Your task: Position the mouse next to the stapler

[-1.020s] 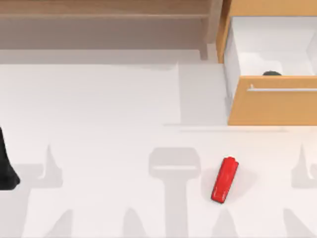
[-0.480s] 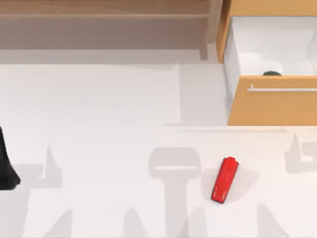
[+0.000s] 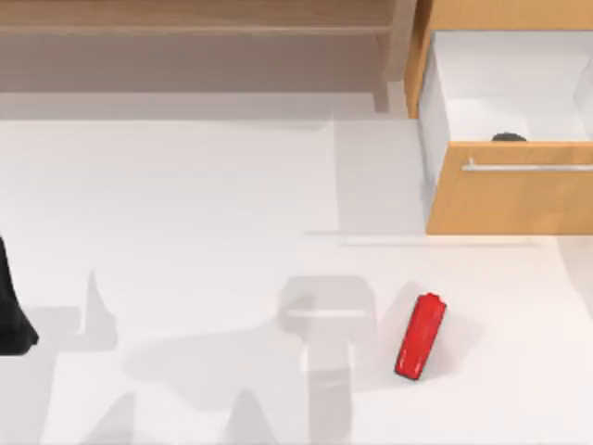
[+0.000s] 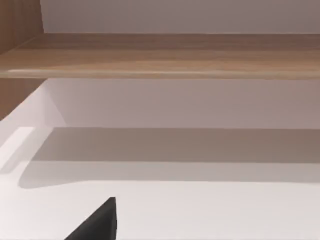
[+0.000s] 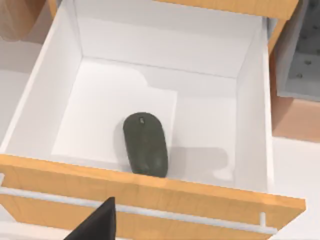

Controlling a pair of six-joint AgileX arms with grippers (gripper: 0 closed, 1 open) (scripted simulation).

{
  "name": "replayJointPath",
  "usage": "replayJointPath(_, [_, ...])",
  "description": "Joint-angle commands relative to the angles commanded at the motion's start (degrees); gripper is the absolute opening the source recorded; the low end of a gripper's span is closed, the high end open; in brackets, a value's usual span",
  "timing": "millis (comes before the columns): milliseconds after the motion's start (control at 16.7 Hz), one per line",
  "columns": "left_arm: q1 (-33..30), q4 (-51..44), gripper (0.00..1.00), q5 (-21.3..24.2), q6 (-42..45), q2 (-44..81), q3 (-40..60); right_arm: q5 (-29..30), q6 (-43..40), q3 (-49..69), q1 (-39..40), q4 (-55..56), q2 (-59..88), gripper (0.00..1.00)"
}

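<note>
The red stapler (image 3: 422, 336) lies on the white table, right of centre near the front, tilted slightly. The dark grey mouse (image 5: 145, 143) rests on the floor of the open white drawer (image 5: 252, 120), close behind its wooden front; in the top view a sliver of the mouse (image 3: 508, 137) peeks over that front. A dark part of my right gripper (image 5: 97, 224) hangs above and in front of the drawer front, apart from the mouse. My left arm (image 3: 11, 315) stays parked at the table's left edge, and a dark part of the left gripper (image 4: 97, 224) faces the shelf.
The wooden drawer front (image 3: 510, 199) carries a thin metal handle bar (image 3: 528, 168) and juts out over the table at the back right. A long wooden shelf (image 3: 195, 19) runs along the back. Open table lies between the stapler and the drawer.
The arm shadow at the table's right edge has gone, and a broad shadow now spreads across the front middle. Stapler, mouse and left arm have not moved.
</note>
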Motion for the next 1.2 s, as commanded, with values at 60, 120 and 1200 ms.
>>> replayJointPath(60, [0.0,0.0,1.0,0.0,0.0,0.0,0.0,-0.03,-0.49,5.3,0.28,-2.9,5.94,1.0])
replayJointPath(120, [0.0,0.0,1.0,0.0,0.0,0.0,0.0,-0.06,-0.99,10.59,0.55,-5.8,11.9,1.0])
replayJointPath(1200, [0.0,0.0,1.0,0.0,0.0,0.0,0.0,-0.45,-6.36,66.78,3.31,-38.8,77.36,1.0])
